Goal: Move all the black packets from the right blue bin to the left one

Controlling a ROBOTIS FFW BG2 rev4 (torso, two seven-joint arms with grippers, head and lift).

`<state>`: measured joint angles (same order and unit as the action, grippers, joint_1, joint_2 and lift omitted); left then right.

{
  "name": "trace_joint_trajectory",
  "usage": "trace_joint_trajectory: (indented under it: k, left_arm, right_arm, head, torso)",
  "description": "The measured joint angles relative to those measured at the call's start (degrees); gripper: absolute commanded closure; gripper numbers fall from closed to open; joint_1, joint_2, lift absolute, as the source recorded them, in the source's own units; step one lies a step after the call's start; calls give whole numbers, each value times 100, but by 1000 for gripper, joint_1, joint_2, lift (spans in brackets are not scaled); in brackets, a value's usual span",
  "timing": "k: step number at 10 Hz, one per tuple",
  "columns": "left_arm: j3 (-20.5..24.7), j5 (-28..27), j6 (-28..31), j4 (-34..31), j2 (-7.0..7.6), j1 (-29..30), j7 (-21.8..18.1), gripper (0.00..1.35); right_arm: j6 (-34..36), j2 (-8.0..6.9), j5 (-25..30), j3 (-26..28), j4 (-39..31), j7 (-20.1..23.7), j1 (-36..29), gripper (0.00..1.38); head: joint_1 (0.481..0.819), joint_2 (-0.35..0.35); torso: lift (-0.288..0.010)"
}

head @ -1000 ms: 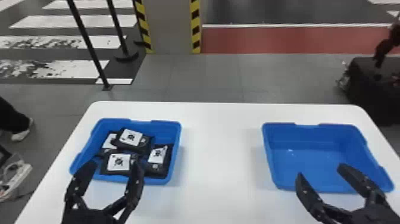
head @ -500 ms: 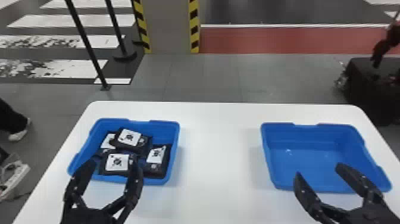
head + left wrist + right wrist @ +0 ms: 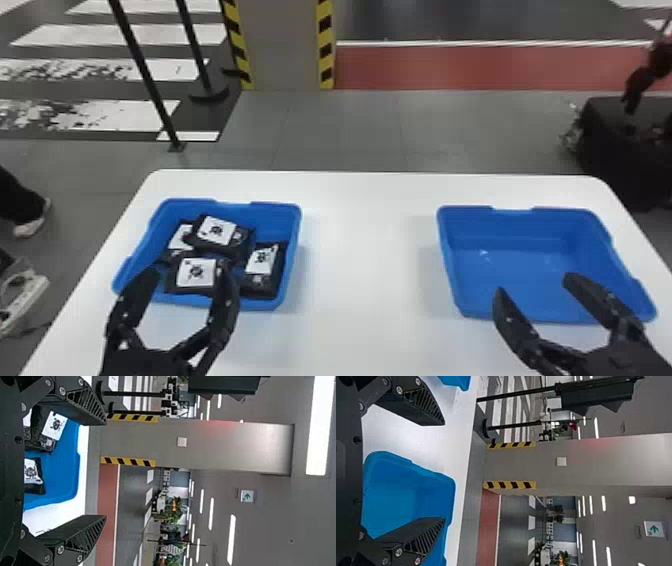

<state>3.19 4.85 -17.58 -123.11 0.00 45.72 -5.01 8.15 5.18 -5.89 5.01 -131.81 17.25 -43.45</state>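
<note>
Left gripper (image 3: 186, 271) and right gripper (image 3: 535, 284) spread wide, lattice-sided, 4 white-labelled black packets (image 3: 217, 231) in smooth left blue bin (image 3: 275, 221)

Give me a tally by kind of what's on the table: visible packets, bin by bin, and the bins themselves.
Black packets in the left blue bin: 4 visible
Black packets in the right blue bin: 0 visible
Blue bins: 2
Total: 6
</note>
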Motion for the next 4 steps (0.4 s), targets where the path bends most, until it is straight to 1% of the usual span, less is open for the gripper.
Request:
trace_joint_trajectory:
  k: [4]
  left_arm:
    - [-3, 10, -72, 41, 0, -18, 0, 202]
  right_arm:
    - [-13, 0, 8, 0, -35, -38, -13, 179]
  head:
    - [695, 62]
  torso:
    - [-110]
